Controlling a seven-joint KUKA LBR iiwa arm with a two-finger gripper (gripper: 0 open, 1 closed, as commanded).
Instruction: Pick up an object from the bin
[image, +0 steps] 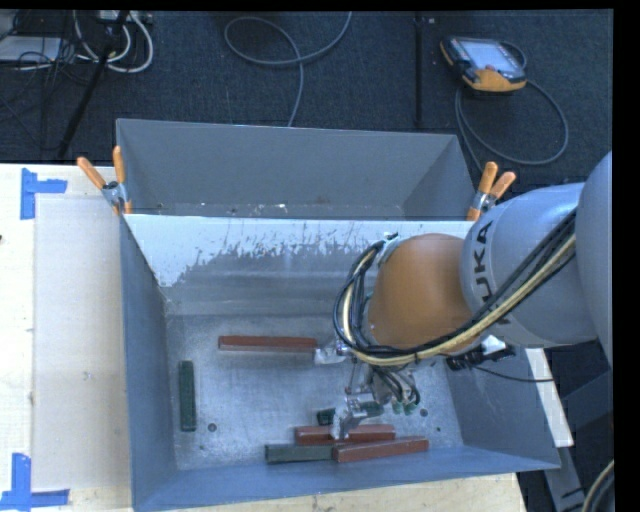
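Grey metal bin (150, 330), floor scuffed and speckled, walls sloping. I'm hanging my hand (352, 418) low over the near-right part of the floor, right above a small cluster of flat bars.

Nearest to me is one reddish-brown bar (345, 435), lying just under the hand. Just nearer and to the right is another reddish-brown bar (385, 449), about the same length. Left of that, seemingly end to end with it, is the dark grey-green bar (298, 453). Two more are lying well apart from me: the far reddish-brown bar (268, 343), up-left of the hand, and the dark green bar (187, 395) by the left wall, running near-to-far.

Hand state: I cannot tell whether it's wide or narrow, because the orange-brown wrist cover (420, 290) and the cables (352, 300) are crowding the view. Nothing is visibly held.

I'm reading this as the approach step, with the pick not yet made. The likely target is the bar just under the hand, judging from position only.

The next move is calling for:
- lining up across the bar's narrow width, not its length
- going right down to the floor, since these bars are thin
- staying clear of the neighbour lying close beside it

Materials: the bars are looking rigid, matte and straight-edged, like painted wood or plastic strips. They're sitting low, so there's little edge to grab above the metal. The floor looks slick, so a bar may be sliding rather than seating.
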